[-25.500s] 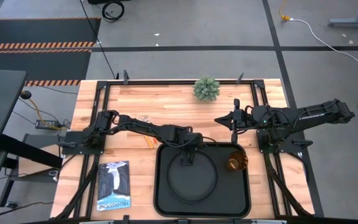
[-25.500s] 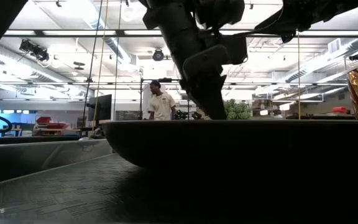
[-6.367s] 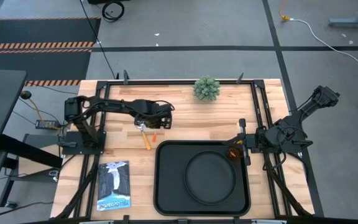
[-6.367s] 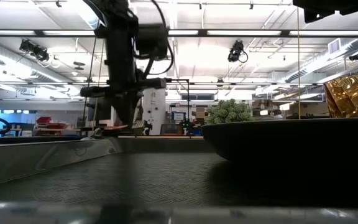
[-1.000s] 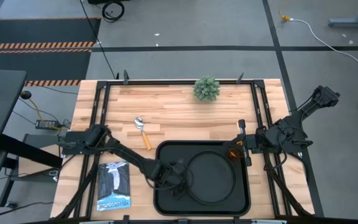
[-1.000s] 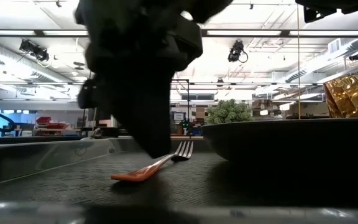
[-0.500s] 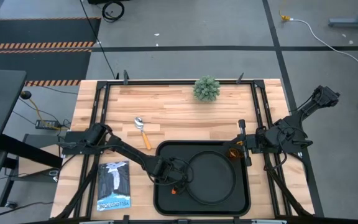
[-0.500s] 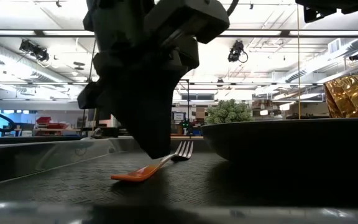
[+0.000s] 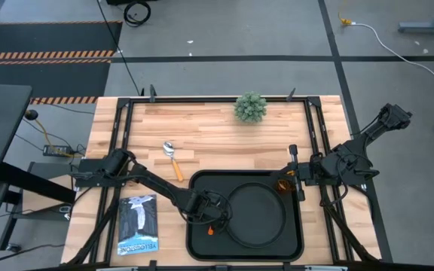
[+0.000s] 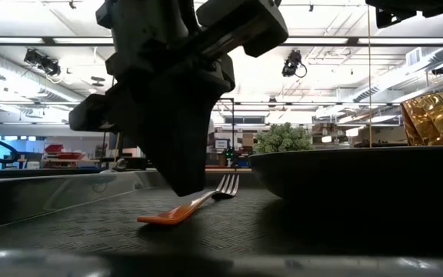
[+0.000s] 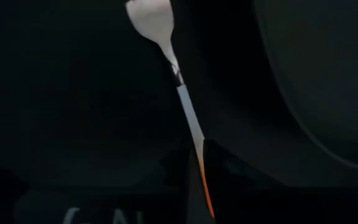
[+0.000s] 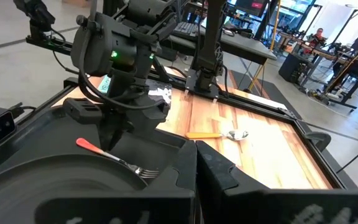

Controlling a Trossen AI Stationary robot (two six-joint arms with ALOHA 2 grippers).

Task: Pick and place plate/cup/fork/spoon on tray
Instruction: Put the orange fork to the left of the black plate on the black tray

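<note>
The fork point(image 9: 213, 229) lies on the black tray point(image 9: 195, 242), just left of the round black plate point(image 9: 256, 214). Its tined head point(image 10: 228, 185) points toward the far edge. My left gripper point(image 9: 205, 216) stands over it, pointing steeply down, slightly open. The amber cup point(image 9: 283, 183) stands in the tray's far right corner. The spoon point(image 9: 171, 155) lies on the wood beyond the tray's far left corner. My right gripper point(image 9: 295, 175) waits shut beside the cup, above the tray's right rim. My left gripper has its two fingers just above the fork's handle point(image 11: 200, 169), about where silver turns to orange. The fingers point(image 12: 118, 135) come from above, slanting down. The fork lies flat on the tray floor, its orange end point(image 10: 151, 218) sticking out toward the near edge.
A small potted plant point(image 9: 250, 107) stands at the table's far edge, and a booklet point(image 9: 138, 224) lies left of the tray. Dark frame rails run along the table's sides. Bare wood lies between the plant and the tray.
My left gripper has rolled about its own pointing line while moving toward the near edge. The fork has come to lie on the tray floor, and its orange end now shows beside the gripper from above.
</note>
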